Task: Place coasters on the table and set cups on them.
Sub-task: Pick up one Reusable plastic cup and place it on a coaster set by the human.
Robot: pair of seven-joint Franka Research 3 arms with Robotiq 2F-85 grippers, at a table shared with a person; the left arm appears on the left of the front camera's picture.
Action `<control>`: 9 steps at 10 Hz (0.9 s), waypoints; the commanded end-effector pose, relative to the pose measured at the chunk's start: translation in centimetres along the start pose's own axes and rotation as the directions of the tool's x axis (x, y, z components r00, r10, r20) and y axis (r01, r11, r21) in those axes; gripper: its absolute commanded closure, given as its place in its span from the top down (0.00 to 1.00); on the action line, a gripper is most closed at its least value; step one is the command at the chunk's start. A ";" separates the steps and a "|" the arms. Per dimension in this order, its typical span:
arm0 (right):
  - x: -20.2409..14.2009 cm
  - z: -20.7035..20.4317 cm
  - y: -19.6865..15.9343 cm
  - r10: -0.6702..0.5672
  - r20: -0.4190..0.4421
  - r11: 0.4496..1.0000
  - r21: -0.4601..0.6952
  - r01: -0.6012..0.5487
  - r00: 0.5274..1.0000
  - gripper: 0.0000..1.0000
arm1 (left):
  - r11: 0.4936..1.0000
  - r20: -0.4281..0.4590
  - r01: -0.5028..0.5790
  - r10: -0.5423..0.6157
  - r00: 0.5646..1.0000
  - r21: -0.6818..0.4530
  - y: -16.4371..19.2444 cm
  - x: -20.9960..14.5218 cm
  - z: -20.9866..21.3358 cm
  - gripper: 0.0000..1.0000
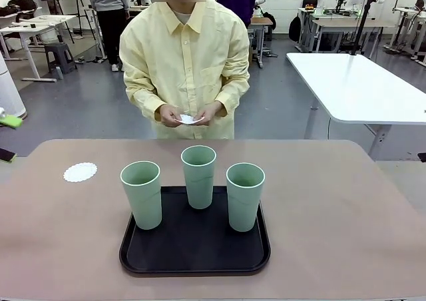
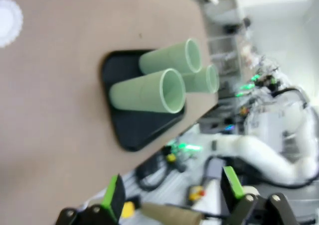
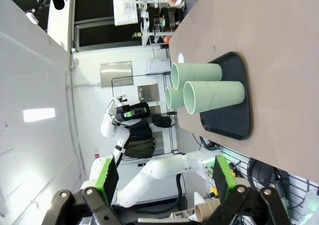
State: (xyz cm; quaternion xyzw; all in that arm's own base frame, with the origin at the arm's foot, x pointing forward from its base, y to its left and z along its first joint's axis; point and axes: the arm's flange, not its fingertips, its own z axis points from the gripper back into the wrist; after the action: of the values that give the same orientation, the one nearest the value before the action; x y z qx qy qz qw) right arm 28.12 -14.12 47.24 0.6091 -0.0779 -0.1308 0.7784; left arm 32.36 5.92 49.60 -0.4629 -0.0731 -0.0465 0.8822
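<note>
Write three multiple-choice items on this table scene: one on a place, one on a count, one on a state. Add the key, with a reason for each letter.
1. Where do the cups stand?
A) on the black tray
B) on lacy paper rounds
C) on the floor

2. How many coasters lie on the table?
A) none
B) one
C) three

3. How is the left gripper?
A) shut on a cup
B) shut on nothing
C) open

Key:
1 A: all three pale-green cups stand upright on the tray, with nothing under them but the tray.
2 B: a single white scalloped round lies on the tan top, to the left of the tray. The person's hands hold another white piece above the far edge, not on the table.
3 C: its green-padded fingers stand wide apart, with nothing between them.
</note>
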 end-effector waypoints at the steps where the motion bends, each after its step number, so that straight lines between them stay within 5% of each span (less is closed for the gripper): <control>1: 0.0 0.0 0.0 0.000 0.004 1.000 0.004 0.000 1.000 1.00 | 0.939 -0.111 0.264 -0.245 0.963 0.221 -2.4 1.9 -1.7 1.00; 3: 0.0 0.0 0.0 0.000 0.004 1.000 0.004 0.000 1.000 1.00 | 0.836 -0.289 0.468 -0.390 0.874 0.286 -4.3 1.6 -4.9 1.00; 5: 0.0 0.0 0.0 0.000 0.004 1.000 0.004 0.000 1.000 1.00 | 0.628 -0.482 0.687 -0.503 0.717 0.365 -5.7 -0.2 -8.9 1.00; 7: 0.0 0.0 0.0 0.000 0.004 1.000 0.004 0.000 1.000 1.00 | 0.540 -0.586 0.781 -0.537 0.607 0.314 -6.7 -1.0 -11.1 1.00; 9: 0.0 0.0 0.0 0.000 0.004 1.000 0.004 0.000 1.000 1.00 | 0.492 -0.575 0.812 -0.583 0.574 0.312 -7.2 -0.9 -12.6 1.00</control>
State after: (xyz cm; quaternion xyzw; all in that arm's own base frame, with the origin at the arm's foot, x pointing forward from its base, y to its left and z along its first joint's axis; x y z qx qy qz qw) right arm 28.13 -14.12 47.24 0.6087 -0.0778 -0.1310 0.7786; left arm 31.33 -9.05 48.84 -0.0977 -0.0678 -0.4717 0.8737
